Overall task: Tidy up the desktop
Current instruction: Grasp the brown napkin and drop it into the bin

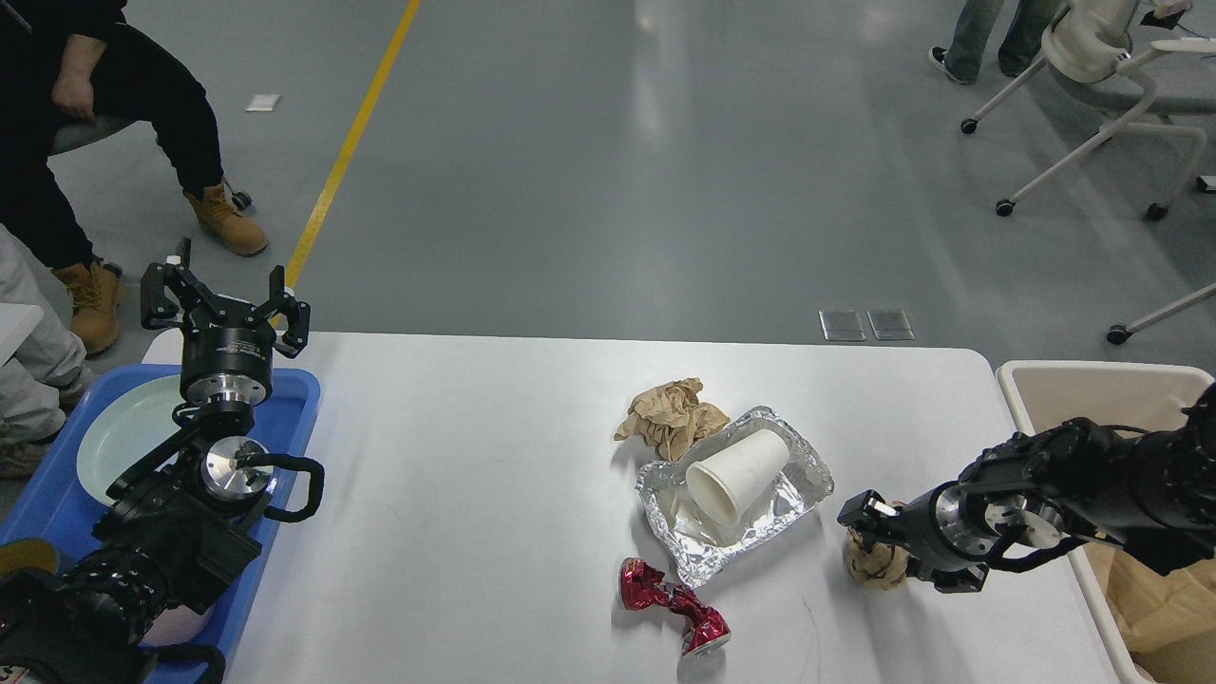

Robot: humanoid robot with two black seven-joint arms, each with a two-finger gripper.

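Observation:
The white desktop (475,494) carries a crumpled brown paper ball (670,413), a foil tray (807,480) with a white paper cup (736,470) lying in it, and a crushed red can (674,608). My right gripper (879,551) is shut on a second brown paper ball (869,568) at the desktop's right part, near the front. My left gripper (223,304) is open and empty, raised above the blue tray (294,399) at the left edge.
A pale plate (119,437) lies in the blue tray. A beige bin (1092,385) with brown paper inside stands off the desktop's right edge. People sit and stand at the far left; a wheeled chair (1111,85) is at the far right.

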